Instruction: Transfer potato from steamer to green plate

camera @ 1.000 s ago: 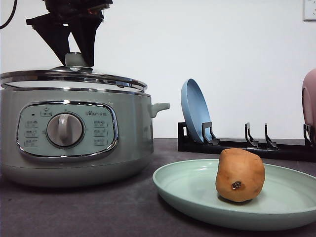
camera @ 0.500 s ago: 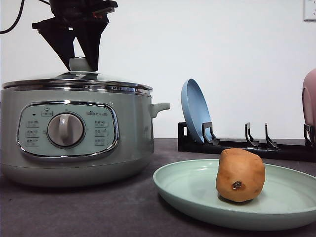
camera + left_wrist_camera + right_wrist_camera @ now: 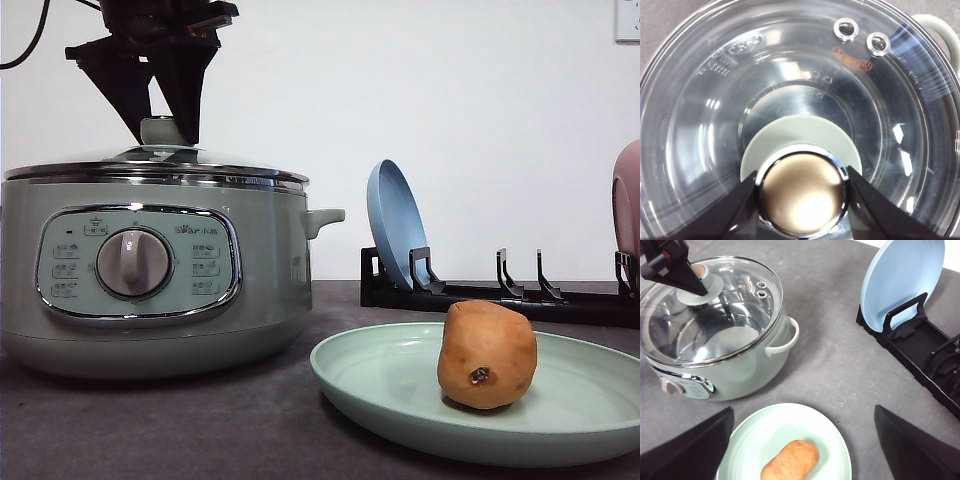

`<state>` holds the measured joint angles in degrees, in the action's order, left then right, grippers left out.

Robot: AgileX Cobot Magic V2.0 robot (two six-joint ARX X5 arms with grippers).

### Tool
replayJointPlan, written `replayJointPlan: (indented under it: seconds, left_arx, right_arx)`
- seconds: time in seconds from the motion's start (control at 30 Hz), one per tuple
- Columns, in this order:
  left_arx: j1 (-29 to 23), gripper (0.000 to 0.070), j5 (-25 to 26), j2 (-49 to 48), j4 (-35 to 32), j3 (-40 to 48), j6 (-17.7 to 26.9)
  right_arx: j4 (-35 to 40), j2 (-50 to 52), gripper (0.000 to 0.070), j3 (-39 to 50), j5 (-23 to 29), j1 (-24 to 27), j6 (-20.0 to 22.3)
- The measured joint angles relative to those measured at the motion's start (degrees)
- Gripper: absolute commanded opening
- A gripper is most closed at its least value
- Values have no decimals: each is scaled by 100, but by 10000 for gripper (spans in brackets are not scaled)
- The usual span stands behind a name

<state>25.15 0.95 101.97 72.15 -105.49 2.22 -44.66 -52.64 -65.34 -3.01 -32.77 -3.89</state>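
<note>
In the front view, the potato is sitting on the green plate, a bit to the right of the middle, with its small dark spot facing the camera. The green plate is lying flat on the dark table, just to the right of the steamer. The steamer is wearing its glass lid, and the left hand is reaching down from above with its two black fingers sitting on either side of the lid's knob. Behind the green plate, a blue plate is standing on its edge in a black rack, and a pink plate is peeking in at the right edge.

In the left wrist view, the left hand is looking straight down at the glass lid. Its two dark fingers are pressing against both sides of the shiny round knob, so the left hand is clamped on the knob.

In the right wrist view, the right hand is hanging high over the table with its two dark fingers spread wide apart and gripping nothing. Between them the potato is lying on the green plate. The steamer is sitting just beside the green plate with the lid on, and the left hand is at the knob. The blue plate is leaning in the rack
</note>
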Motion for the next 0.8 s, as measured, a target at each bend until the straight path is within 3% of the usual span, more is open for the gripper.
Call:
replayJointPlan:
  seconds: [0.1,0.17,0.6,0.8]
  left_arx:
    - [0,408,-9,6,3,0,-4]
    - [0,519,-13,24,-24,0,-9]
    - [11,526,4,-41,-92,-98,-14]
    - [11,513,198,-646,-81,-301,-61]
  right_arx:
    - [-2,0,567,0,0,0,5]
    - [-2,0,567,0,0,0,5]
    - [-5,0,567,0,0,0,53]
    - [-25,0,567,0,-29,0,66]
